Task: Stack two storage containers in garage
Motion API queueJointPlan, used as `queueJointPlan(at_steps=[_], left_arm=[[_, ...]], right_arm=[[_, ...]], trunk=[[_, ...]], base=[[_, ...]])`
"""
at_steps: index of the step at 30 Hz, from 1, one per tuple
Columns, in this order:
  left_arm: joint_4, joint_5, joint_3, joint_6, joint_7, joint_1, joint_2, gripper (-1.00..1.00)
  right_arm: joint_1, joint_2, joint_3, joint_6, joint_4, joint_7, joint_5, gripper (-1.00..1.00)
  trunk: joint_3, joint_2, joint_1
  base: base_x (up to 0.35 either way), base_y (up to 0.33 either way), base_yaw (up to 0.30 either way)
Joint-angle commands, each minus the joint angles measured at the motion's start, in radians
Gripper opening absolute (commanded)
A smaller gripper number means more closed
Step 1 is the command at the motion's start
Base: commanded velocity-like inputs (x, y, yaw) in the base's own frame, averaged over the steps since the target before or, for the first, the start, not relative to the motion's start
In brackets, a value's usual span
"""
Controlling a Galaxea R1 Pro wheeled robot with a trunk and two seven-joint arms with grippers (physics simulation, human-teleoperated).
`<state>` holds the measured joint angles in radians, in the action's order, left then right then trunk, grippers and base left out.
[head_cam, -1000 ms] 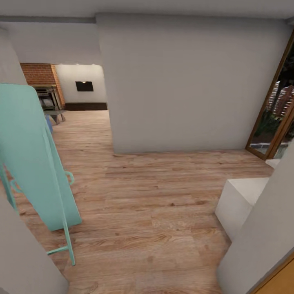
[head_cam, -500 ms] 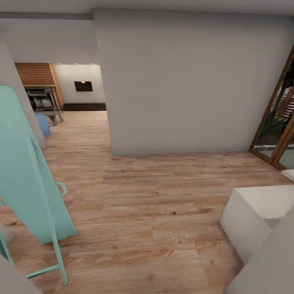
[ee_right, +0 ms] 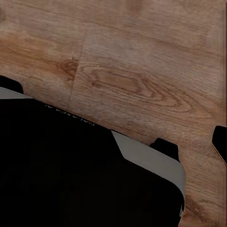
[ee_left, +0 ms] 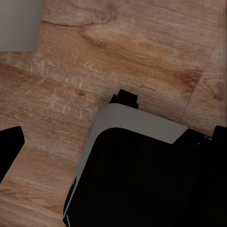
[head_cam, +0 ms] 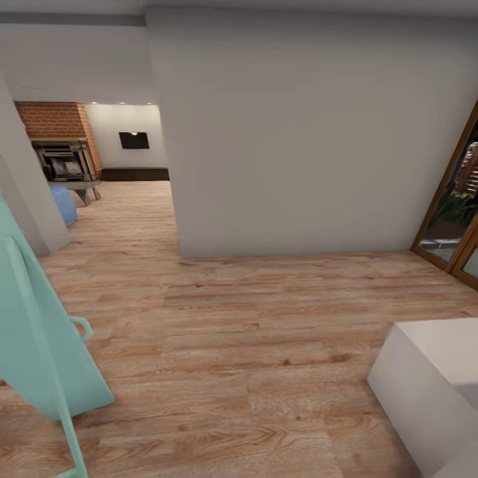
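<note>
Hallway of wood-plank floor [head_cam: 252, 372], robot on its way, no orange-red bin visible.

From left to right in the head view, a turquoise folded frame [head_cam: 36, 345] leaned at the edge, a brick fireplace [head_cam: 60, 143] and a blue seat [head_cam: 64, 202] lay far off in the living room [head_cam: 126, 166], a large pale wall [head_cam: 299, 139] stood in the middle, a white block [head_cam: 431, 378] sat low at the right, and a wood-framed glass door [head_cam: 458, 206] closed the right edge. Under each set of jaws lay planks and the robot's dark base [ee_left: 142, 175], with a pale grey edge also in the left wrist view. Whether the left jaws [ee_left: 113, 142] or the right jaws [ee_right: 113, 137] were parted or closed, I could not tell.
</note>
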<state>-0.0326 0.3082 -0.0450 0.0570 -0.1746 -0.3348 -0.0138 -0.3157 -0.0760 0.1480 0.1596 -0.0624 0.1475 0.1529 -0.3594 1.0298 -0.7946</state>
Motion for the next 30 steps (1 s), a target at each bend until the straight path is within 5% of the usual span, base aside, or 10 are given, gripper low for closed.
queueJointPlan(at_steps=[1,30], left_arm=[[-0.001,0.002,-0.004,0.001,-0.002,-0.001,0.0,1.0],[-0.001,0.002,-0.004,0.001,-0.002,-0.001,0.0,1.0]], right_arm=[[-0.002,0.0,0.007,0.008,-0.005,0.0,0.0,1.0],[-0.002,0.0,0.007,0.009,0.003,0.001,0.006,1.0]], trunk=[[-0.001,0.001,-0.001],[-0.001,0.001,-0.001]], base=[[0.339,0.0,0.0],[0.339,0.0,0.0]])
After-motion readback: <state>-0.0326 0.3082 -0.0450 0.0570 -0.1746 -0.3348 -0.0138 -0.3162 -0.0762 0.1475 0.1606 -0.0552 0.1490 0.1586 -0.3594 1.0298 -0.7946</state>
